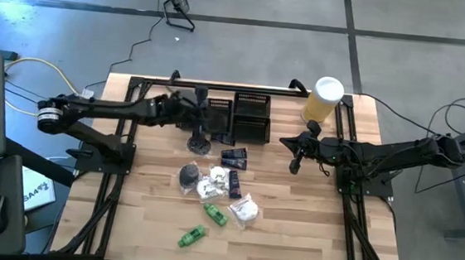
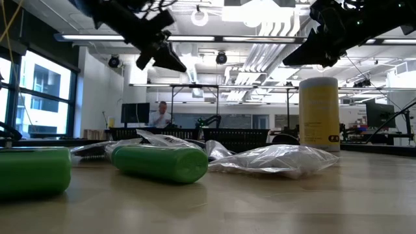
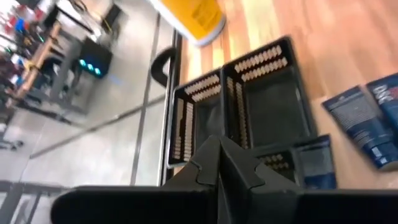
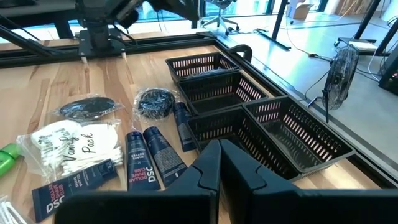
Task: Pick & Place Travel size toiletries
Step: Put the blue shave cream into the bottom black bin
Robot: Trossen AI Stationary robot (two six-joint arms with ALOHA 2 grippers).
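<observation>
The travel size toiletries lie loose on the wooden table's middle: dark navy packets (image 1: pixel 234 157), round black pieces (image 1: pixel 189 175), white sachets (image 1: pixel 243 210) and green tubes (image 1: pixel 215 214). In the right wrist view the navy packets (image 4: pixel 152 158), a black piece (image 4: pixel 155 102) and a white sachet (image 4: pixel 74 146) lie flat before the trays. My left gripper (image 1: pixel 198 117) hangs shut and empty above the table beside the black mesh trays (image 1: pixel 250 116); its fingertips (image 3: pixel 219 149) meet with nothing between them. My right gripper (image 1: pixel 297 152) waits shut and empty (image 4: pixel 219 152) right of the pile.
A large yellow cylinder with a white lid (image 1: pixel 325 100) stands at the far right beside the trays. A navy packet (image 3: pixel 314 163) lies against a tray's near wall. Black frame rails run along the table's sides. Bare wood shows along the near edge.
</observation>
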